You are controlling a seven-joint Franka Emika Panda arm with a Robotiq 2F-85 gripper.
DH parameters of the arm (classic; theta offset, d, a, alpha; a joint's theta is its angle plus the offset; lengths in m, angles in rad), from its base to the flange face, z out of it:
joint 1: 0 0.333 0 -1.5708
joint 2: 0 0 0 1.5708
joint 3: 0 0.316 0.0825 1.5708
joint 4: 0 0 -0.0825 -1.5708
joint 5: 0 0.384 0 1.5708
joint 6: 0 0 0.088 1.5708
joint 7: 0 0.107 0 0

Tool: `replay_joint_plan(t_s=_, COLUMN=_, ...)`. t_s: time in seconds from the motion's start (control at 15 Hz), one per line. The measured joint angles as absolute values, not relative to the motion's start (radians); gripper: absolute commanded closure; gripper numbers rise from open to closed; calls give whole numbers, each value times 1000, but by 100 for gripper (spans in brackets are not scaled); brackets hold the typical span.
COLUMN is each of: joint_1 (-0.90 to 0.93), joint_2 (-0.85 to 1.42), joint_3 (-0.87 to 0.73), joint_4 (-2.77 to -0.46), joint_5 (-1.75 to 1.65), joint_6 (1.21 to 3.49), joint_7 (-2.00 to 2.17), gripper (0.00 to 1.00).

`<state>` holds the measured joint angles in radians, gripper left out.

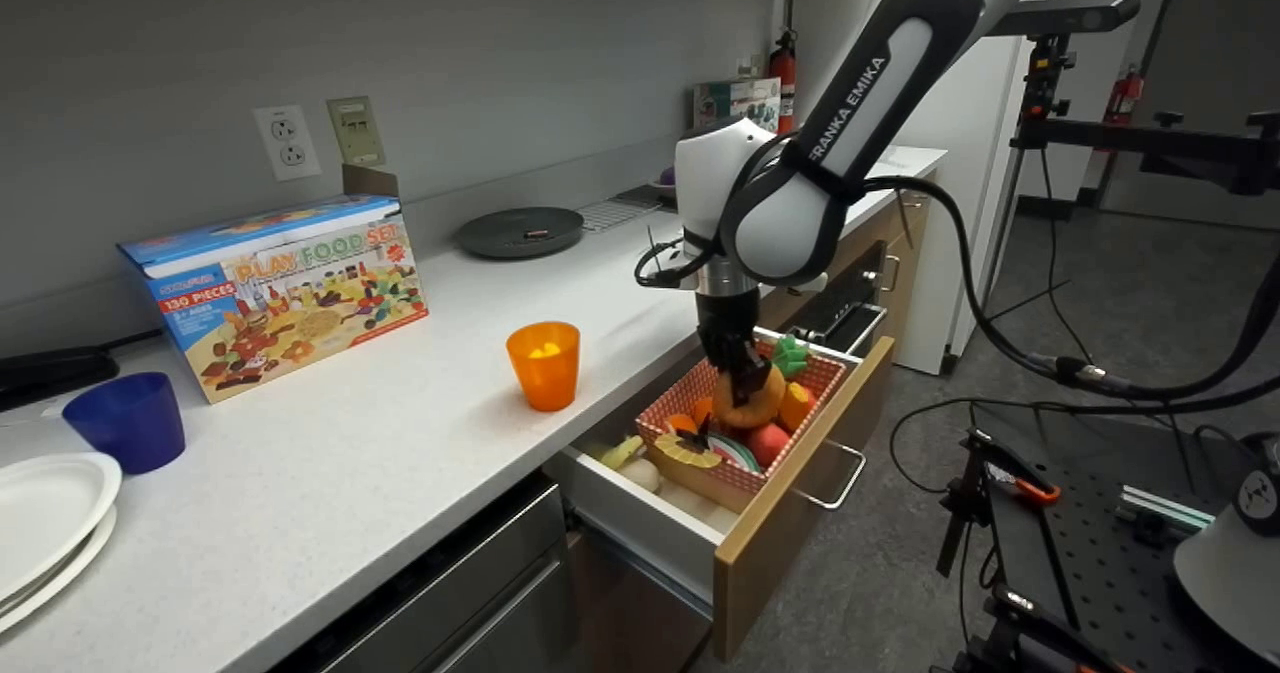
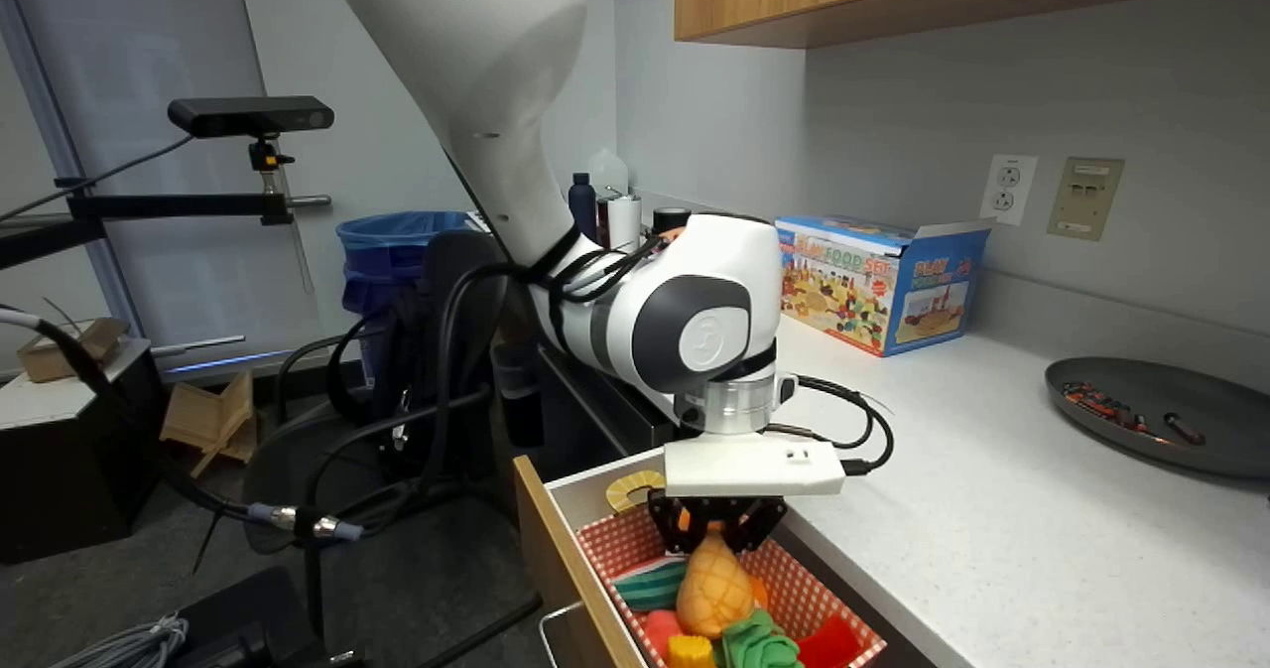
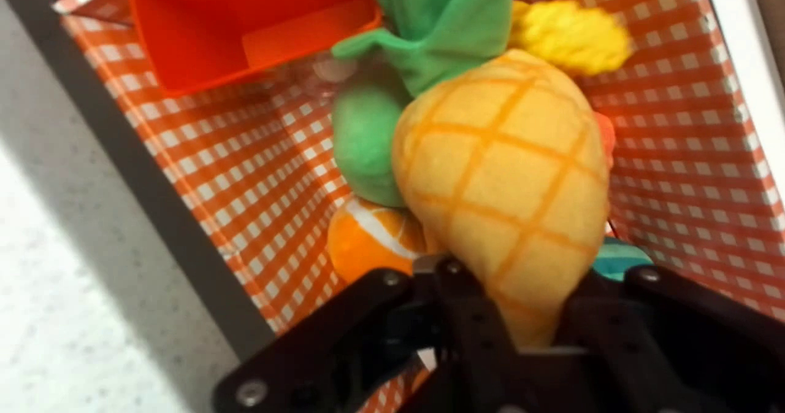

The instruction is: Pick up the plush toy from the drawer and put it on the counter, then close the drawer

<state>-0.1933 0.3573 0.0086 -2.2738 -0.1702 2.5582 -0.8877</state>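
Observation:
The plush toy is an orange-yellow pineapple with darker crossing lines. It shows in both exterior views [image 1: 757, 401] [image 2: 714, 589] and in the wrist view [image 3: 503, 161], with green leaves at its far end. My gripper [image 1: 745, 378], also in the other views [image 2: 716, 534] [image 3: 527, 302], is shut on the toy's narrow end, a finger on each side. The toy is within or just above a red-checked box in the drawer [image 1: 805, 493] [image 2: 571, 559]; I cannot tell whether it is lifted clear. The drawer stands open below the counter [image 1: 420, 433] [image 2: 952, 450] [image 3: 55, 266].
The checked box [image 1: 665, 393] holds several other toy foods, including a red tray [image 3: 257, 26] and an orange slice [image 3: 374, 238]. On the counter stand an orange cup [image 1: 545, 368], a blue cup [image 1: 130, 423], plates [image 1: 60, 513], a play food carton [image 1: 290, 293] and a dark pan [image 1: 520, 233].

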Motion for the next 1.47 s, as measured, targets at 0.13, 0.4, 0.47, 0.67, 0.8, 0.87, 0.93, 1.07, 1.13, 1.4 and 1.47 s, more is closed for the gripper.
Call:
replay_joint_plan(t_s=0.13, joint_1=-201, joint_2=358, joint_3=8, joint_4=-2268, joint_5=-174, joint_6=2553, joint_7=-997, gripper=49)
replay_joint_plan(t_s=0.4, joint_1=-200, joint_2=358, joint_3=-3, joint_4=-2264, joint_5=-204, joint_6=2551, joint_7=-1099, gripper=16)
replay_joint_plan(t_s=0.47, joint_1=-196, joint_2=357, joint_3=-9, joint_4=-2264, joint_5=-196, joint_6=2561, joint_7=-1056, gripper=10)
replay_joint_plan(t_s=0.67, joint_1=-186, joint_2=255, joint_3=5, joint_4=-2332, joint_5=-114, joint_6=2542, joint_7=-936, gripper=0)
replay_joint_plan(t_s=0.8, joint_1=-183, joint_2=164, joint_3=6, joint_4=-2399, joint_5=-57, joint_6=2532, joint_7=-875, gripper=0)
replay_joint_plan(t_s=0.87, joint_1=-183, joint_2=127, joint_3=5, joint_4=-2427, joint_5=-32, joint_6=2532, joint_7=-845, gripper=0)
replay_joint_plan(t_s=0.93, joint_1=-183, joint_2=93, joint_3=3, joint_4=-2454, joint_5=-10, joint_6=2532, joint_7=-811, gripper=0)
replay_joint_plan(t_s=1.07, joint_1=-183, joint_2=49, joint_3=3, joint_4=-2490, joint_5=7, joint_6=2532, joint_7=-773, gripper=0)
replay_joint_plan(t_s=1.13, joint_1=-183, joint_2=39, joint_3=3, joint_4=-2499, joint_5=9, joint_6=2532, joint_7=-765, gripper=0)
replay_joint_plan(t_s=1.4, joint_1=-178, joint_2=40, joint_3=-2, joint_4=-2503, joint_5=8, joint_6=2535, joint_7=-770, gripper=0)
replay_joint_plan(t_s=1.47, joint_1=-175, joint_2=41, joint_3=-4, joint_4=-2503, joint_5=8, joint_6=2536, joint_7=-800, gripper=0)
